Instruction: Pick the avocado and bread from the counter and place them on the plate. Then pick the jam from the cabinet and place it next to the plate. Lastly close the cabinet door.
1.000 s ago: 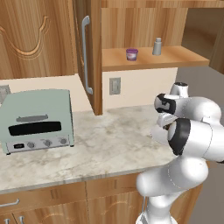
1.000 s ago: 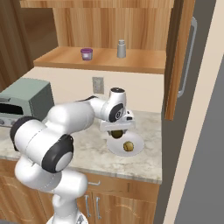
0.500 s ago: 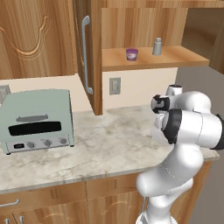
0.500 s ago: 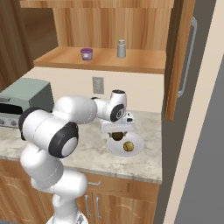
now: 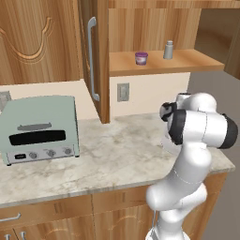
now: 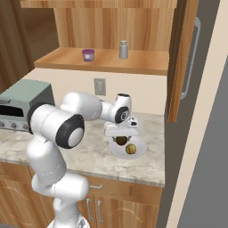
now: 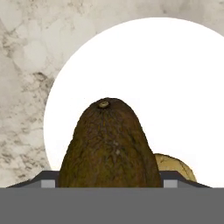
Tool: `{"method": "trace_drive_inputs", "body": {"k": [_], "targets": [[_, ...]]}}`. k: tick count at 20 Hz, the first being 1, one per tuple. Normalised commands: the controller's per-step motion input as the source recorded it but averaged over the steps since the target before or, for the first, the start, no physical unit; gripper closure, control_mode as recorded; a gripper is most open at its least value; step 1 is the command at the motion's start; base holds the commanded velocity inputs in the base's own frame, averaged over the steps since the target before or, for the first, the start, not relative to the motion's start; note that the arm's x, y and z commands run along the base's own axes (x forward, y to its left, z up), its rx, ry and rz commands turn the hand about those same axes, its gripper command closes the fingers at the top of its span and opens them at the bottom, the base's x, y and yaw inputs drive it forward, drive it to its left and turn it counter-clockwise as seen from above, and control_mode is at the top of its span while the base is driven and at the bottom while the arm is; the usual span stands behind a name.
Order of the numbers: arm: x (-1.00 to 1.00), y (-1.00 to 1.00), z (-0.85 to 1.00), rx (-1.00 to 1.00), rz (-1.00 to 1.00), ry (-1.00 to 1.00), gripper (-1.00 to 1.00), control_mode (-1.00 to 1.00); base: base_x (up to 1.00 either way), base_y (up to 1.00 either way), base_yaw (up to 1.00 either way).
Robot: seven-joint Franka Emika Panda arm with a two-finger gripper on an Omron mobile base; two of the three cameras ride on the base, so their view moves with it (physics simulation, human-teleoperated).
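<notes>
The dark olive-brown avocado (image 7: 109,144) sits between my gripper (image 7: 109,180) fingertips (image 7: 46,178), and the gripper is shut on it. It hangs just over the white plate (image 7: 175,87), stem end pointing away from the hand. The tan-yellow bread (image 7: 175,166) lies on the plate beside it. From the right base view, my gripper (image 6: 121,135) holds the avocado (image 6: 121,140) above the plate (image 6: 139,144), with the bread (image 6: 130,149) in front. The purple jam (image 5: 141,57) stands on the shelf of the cabinet (image 5: 154,63). The cabinet door (image 5: 96,56) stands open.
A grey shaker bottle (image 5: 168,49) stands right of the jam on the shelf. A pale green toaster oven (image 5: 40,129) occupies the left of the counter (image 5: 112,154). A wall outlet (image 5: 123,92) is under the shelf. The counter ends just right of the plate.
The arm's elbow has swung and risen a little. The hand has stayed over the plate with the avocado in it.
</notes>
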Motion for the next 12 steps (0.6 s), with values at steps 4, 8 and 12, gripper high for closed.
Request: {"method": "trace_drive_inputs", "body": {"k": [4, 8, 12], "targets": [[0.08, -0.04, -0.19, 0.00, 0.00, 0.06, 1.00, -1.00, 0.00, 0.00, 0.00], [0.10, -0.03, -0.17, 0.00, 0.00, 0.06, 1.00, -1.00, 0.00, 0.00, 0.00], [0.11, -0.02, -0.17, 0.00, 0.00, 0.06, 1.00, -1.00, 0.00, 0.00, 0.00]]}}
